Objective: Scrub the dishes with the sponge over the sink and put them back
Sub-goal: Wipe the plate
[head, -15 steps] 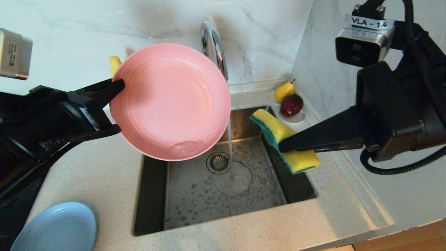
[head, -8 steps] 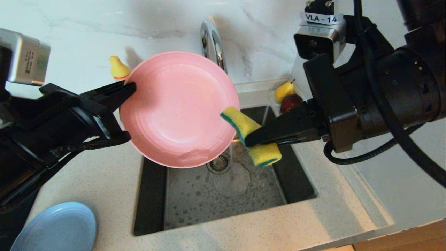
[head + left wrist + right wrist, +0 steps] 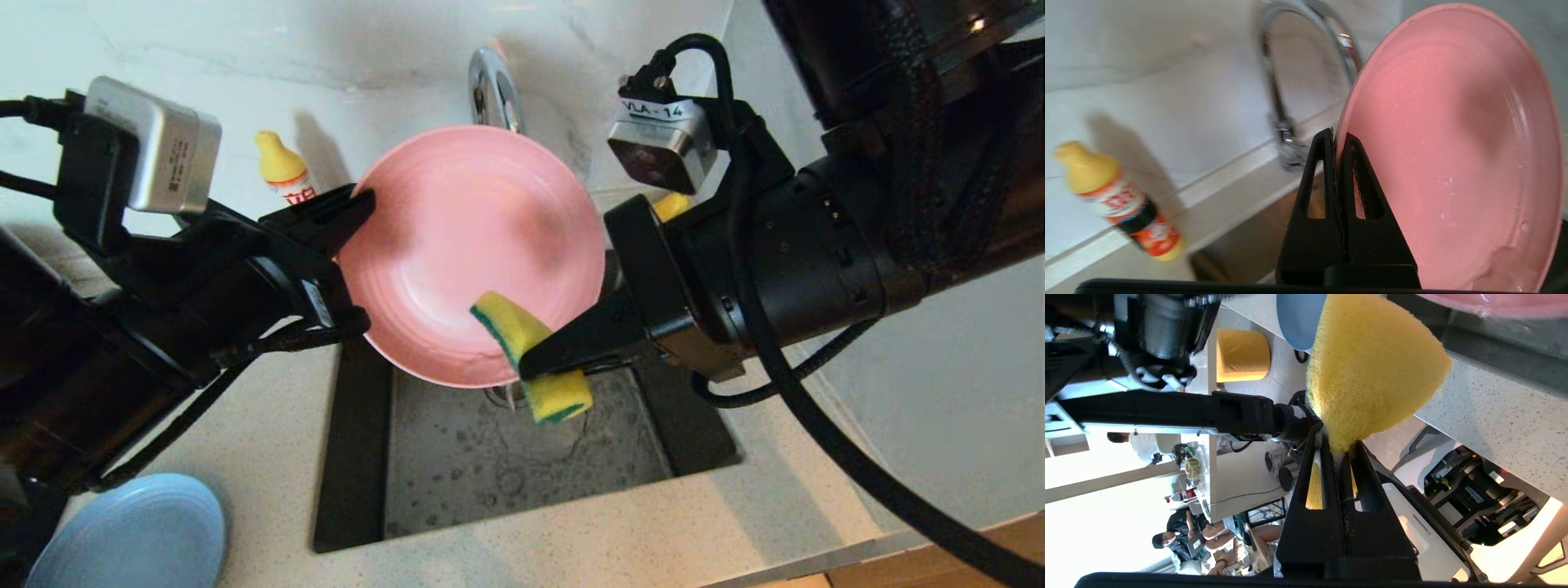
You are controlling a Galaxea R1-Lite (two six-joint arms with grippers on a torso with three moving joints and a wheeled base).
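The pink plate (image 3: 473, 237) hangs tilted on edge above the sink (image 3: 457, 465), its inside face turned up and right. My left gripper (image 3: 363, 204) is shut on the plate's left rim, and the left wrist view shows the rim pinched between the left gripper (image 3: 1337, 136) tips with the pink plate (image 3: 1453, 143) beyond. My right gripper (image 3: 529, 366) is shut on the yellow and green sponge (image 3: 504, 320), whose upper end is in front of the plate's lower inside face. The right wrist view shows the sponge (image 3: 1372, 363) bulging out past the right gripper (image 3: 1339, 447). A light-blue plate (image 3: 131, 531) lies on the counter at the near left. The bowl is out of view.
The chrome tap (image 3: 490, 82) arches up behind the plate. A yellow-capped bottle (image 3: 282, 171) stands on the counter at the back left. The yellow pear (image 3: 671, 206) peeks out behind my right arm. The sink floor is wet.
My right arm has swung left, carrying the sponge from over the sink's right edge to in front of the plate's face. My left arm has shifted the plate to the right.
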